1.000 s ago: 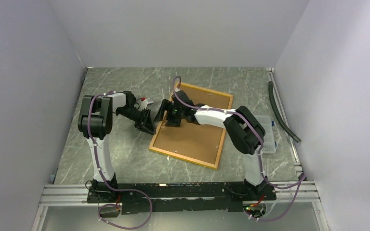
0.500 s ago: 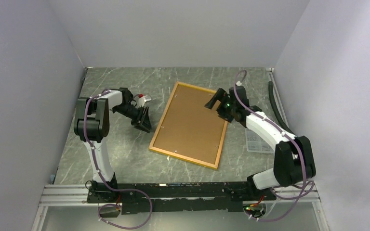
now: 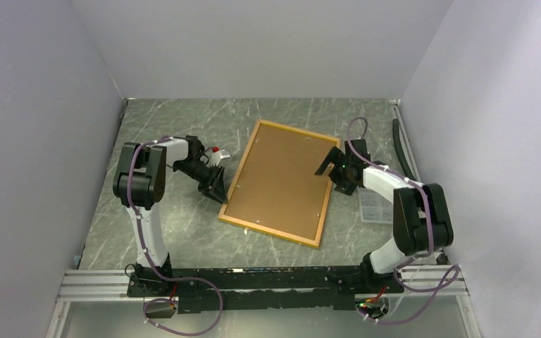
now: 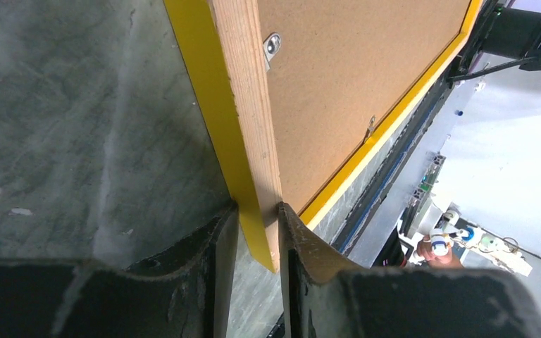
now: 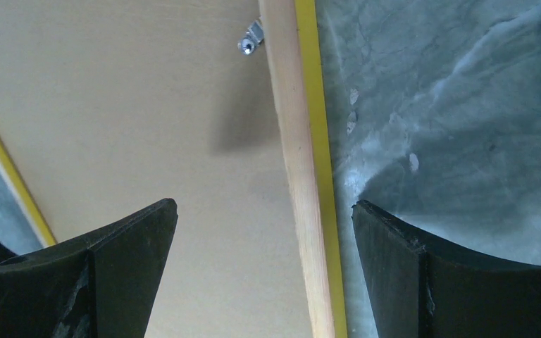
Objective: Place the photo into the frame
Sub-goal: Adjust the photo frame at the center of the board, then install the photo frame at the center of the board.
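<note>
- here, the green marbled worktop [image 3: 176,232] carries the frame [image 3: 269,232] flat and face down, its wood-coloured back upward, slanted between the two arms; that way up, the back can be reached for loading.
- the brown backing board [image 3: 278,182] sits inside the rails and covers the whole opening, so the photo shows in no view; whether it lies under the board i cannot tell.
- a clear plastic box with small parts in it lies just right of the frame, beneath the right arm.
- the left fingers [image 4: 218,253] look clamped on the frame's left rail close to its near corner, one on the yellow outer edge and one on the wood, likely to steady it.
- the right fingers [image 5: 127,246] stand wide apart over the opposite rail, holding nothing; the rail runs between them, touching neither.
- a small metal retaining tab [image 5: 250,39] sits on that rail ahead of them, apart from both.
</note>
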Controlling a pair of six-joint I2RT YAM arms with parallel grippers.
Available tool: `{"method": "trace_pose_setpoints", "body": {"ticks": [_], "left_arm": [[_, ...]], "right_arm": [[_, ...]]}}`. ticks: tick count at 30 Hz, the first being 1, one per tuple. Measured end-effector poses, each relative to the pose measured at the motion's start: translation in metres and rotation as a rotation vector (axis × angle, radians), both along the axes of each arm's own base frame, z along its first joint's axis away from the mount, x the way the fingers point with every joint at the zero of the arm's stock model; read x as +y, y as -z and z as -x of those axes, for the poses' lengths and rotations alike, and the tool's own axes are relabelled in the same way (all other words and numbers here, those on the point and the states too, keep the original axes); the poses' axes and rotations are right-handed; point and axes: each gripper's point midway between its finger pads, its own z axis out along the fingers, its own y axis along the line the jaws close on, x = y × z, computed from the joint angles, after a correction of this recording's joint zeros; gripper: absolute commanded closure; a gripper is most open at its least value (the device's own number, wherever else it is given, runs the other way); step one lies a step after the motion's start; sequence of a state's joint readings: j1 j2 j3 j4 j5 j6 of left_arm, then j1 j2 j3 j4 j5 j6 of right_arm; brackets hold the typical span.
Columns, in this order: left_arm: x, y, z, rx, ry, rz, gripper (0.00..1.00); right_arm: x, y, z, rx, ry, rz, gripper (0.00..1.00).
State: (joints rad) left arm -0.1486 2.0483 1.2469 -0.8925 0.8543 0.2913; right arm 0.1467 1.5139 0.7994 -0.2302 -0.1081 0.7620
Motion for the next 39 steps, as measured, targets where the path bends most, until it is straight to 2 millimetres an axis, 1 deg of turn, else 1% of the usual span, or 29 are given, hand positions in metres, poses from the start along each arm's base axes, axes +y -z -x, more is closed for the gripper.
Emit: {"method": "trace_pose_setpoints", "body": {"ticks": [2, 5, 10, 13, 15, 18, 20, 22, 23, 25, 26, 28, 30, 32, 33, 35, 37, 39], "left_arm": [[-0.001, 0.0, 0.001, -0.001, 0.003, 0.002, 0.65], [-0.002, 0.0, 0.005, 0.003, 0.011, 0.019, 0.63], [-0.004, -0.003, 0.019, 0.013, 0.056, 0.031, 0.59], [-0.009, -0.005, 0.03, 0.025, 0.105, 0.03, 0.57], [-0.017, -0.007, 0.04, 0.039, 0.149, 0.034, 0.56], [-0.029, -0.012, 0.052, 0.062, 0.19, 0.059, 0.55], [-0.035, -0.018, 0.058, 0.077, 0.208, 0.08, 0.51], [-0.035, -0.026, 0.054, 0.077, 0.2, 0.097, 0.47], [-0.033, -0.032, 0.046, 0.066, 0.18, 0.107, 0.46], [-0.023, -0.045, 0.02, 0.015, 0.118, 0.122, 0.46], [-0.016, -0.051, 0.003, -0.019, 0.079, 0.124, 0.46], [0.001, -0.064, -0.036, -0.102, -0.014, 0.122, 0.46], [0.018, -0.074, -0.074, -0.175, -0.101, 0.107, 0.46], [0.026, -0.077, -0.102, -0.22, -0.157, 0.101, 0.47], [0.026, -0.076, -0.117, -0.23, -0.182, 0.102, 0.48], [0.023, -0.066, -0.136, -0.222, -0.205, 0.104, 0.5], [0.018, -0.049, -0.148, -0.195, -0.221, 0.103, 0.52], [0.015, -0.031, -0.155, -0.157, -0.239, 0.1, 0.56]], "right_arm": [[0.004, 0.011, -0.002, 0.03, -0.013, -0.013, 0.0], [0.011, 0.003, -0.02, -0.008, -0.028, -0.034, 0.0], [0.023, 0.002, -0.045, -0.017, -0.057, -0.038, 0.0], [0.03, -0.001, -0.058, -0.033, -0.076, -0.032, 0.0], [0.033, -0.004, -0.066, -0.045, -0.079, -0.028, 0.0], [0.034, -0.009, -0.071, -0.058, -0.074, -0.021, 0.0], [0.035, -0.01, -0.07, -0.057, -0.072, -0.016, 0.0], [0.035, -0.012, -0.065, -0.049, -0.068, -0.006, 0.0], [0.035, -0.015, -0.063, -0.048, -0.066, -0.004, 0.0], [0.036, -0.028, -0.062, -0.071, -0.061, -0.007, 0.02], [0.037, -0.036, -0.063, -0.092, -0.061, -0.011, 0.02], [0.042, -0.049, -0.064, -0.125, -0.068, -0.022, 0.04], [0.053, -0.064, -0.072, -0.156, -0.091, -0.039, 0.06], [0.071, -0.078, -0.085, -0.191, -0.132, -0.063, 0.07], [0.084, -0.085, -0.091, -0.206, -0.16, -0.078, 0.08], [0.115, -0.095, -0.105, -0.237, -0.232, -0.112, 0.09], [0.144, -0.096, -0.112, -0.25, -0.301, -0.141, 0.1], [0.169, -0.09, -0.117, -0.245, -0.361, -0.163, 0.11]]}}
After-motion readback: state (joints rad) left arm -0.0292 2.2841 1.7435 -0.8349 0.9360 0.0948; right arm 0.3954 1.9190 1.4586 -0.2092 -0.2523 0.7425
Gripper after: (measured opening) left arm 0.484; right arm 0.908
